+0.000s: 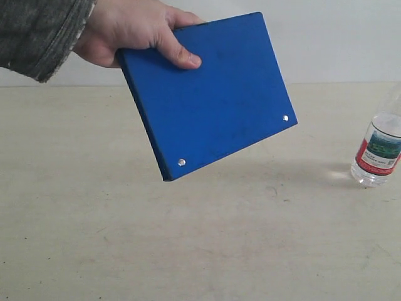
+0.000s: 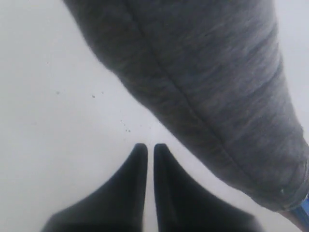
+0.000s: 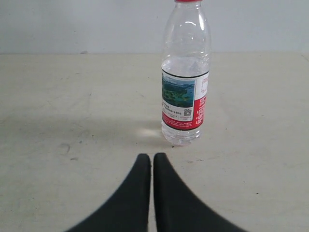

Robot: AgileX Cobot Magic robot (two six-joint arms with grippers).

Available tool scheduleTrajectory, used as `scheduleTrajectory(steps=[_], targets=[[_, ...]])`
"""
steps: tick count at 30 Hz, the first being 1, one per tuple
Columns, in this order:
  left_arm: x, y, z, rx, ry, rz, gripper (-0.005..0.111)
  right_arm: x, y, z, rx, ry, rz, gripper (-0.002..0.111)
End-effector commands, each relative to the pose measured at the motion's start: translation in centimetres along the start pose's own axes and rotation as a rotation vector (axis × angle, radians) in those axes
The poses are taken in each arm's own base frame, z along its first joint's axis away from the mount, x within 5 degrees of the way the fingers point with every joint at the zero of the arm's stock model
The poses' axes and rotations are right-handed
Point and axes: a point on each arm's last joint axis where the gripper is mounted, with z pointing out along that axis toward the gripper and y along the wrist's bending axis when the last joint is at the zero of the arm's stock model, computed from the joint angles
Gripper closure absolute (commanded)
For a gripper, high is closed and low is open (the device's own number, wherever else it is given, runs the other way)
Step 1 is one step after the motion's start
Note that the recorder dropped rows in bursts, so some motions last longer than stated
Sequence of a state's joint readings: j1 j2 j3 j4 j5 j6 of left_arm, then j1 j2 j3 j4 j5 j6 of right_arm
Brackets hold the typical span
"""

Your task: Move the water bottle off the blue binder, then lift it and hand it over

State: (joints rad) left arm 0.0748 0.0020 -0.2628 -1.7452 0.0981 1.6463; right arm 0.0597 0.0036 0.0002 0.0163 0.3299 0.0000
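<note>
Bright blue flat rectangular binder (image 1: 213, 94) nearest exterior camera, tilted, held above beige worktop (image 1: 125, 251) by person's bare hand (image 1: 128, 31). Small clear plastic water bottle (image 3: 185, 87), red cap, red-white-green label, upright on worktop, well apart from binder, not on it. Right gripper (image 3: 150, 158) closed to narrow slit, empty; bottle near, ahead, slightly off its line. Likely step: none with bottle, already off binder, which person has. Left gripper (image 2: 150, 147) likewise closed, empty, grey knit sleeve (image 2: 203, 87) beyond.

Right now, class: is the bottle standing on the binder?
No: the bottle stands on the table, apart from the binder, which a hand holds up in the air.
</note>
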Motion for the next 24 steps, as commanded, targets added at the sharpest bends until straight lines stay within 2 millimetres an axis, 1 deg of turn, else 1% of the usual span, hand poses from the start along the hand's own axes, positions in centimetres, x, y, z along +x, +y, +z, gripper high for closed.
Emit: scheduleTrajectory(steps=[1,3,8,12,15,17,18,19,20,21,23,24], targets=[[-1.8,-0.7,-0.2,0.033,-0.062,0.101,0.102,-0.1,0.0,0.0,-0.005,-0.011,0.000,0.109],[-2.8,-0.8,-0.3,0.031,-0.089,0.118,0.102,-0.1,0.0,0.0,-0.005,-0.011,-0.008,0.109],[-6.5,-1.2,-1.1,0.066,-0.202,0.172,0.102,-0.1,0.0,0.0,-0.005,-0.011,-0.006,0.109],[-9.4,-1.5,-1.7,0.085,-0.274,0.127,0.102,-0.1,0.0,0.0,-0.005,-0.011,-0.006,0.109],[-10.6,-1.5,-1.8,0.077,-0.266,0.110,0.102,-0.1,0.0,0.0,-0.005,-0.011,-0.006,0.109],[-10.3,-1.4,-1.7,0.068,-0.213,0.061,0.102,-0.1,0.0,0.0,-0.005,-0.011,-0.008,0.109],[-10.0,-1.3,-1.6,0.066,-0.178,-0.008,0.102,-0.1,0.0,0.0,-0.005,-0.011,-0.008,0.109],[-9.2,-1.0,-1.4,0.040,-0.117,-0.002,0.102,-0.1,0.0,0.0,-0.005,-0.011,-0.008,0.109],[-8.6,-0.8,-1.3,0.023,-0.079,-0.076,0.102,-0.1,0.0,0.0,-0.005,-0.011,-0.008,0.109],[-7.9,-0.6,-1.1,0.001,-0.043,-0.108,0.102,-0.1,0.0,0.0,-0.005,-0.011,-0.008,0.109],[-5.9,0.0,-0.7,-0.048,0.023,-0.146,0.102,-0.1,0.0,0.0,-0.005,-0.011,-0.006,0.109],[-4.8,0.2,-0.5,-0.068,0.057,-0.137,0.102,-0.1,0.0,0.0,-0.005,-0.011,-0.006,0.109]])
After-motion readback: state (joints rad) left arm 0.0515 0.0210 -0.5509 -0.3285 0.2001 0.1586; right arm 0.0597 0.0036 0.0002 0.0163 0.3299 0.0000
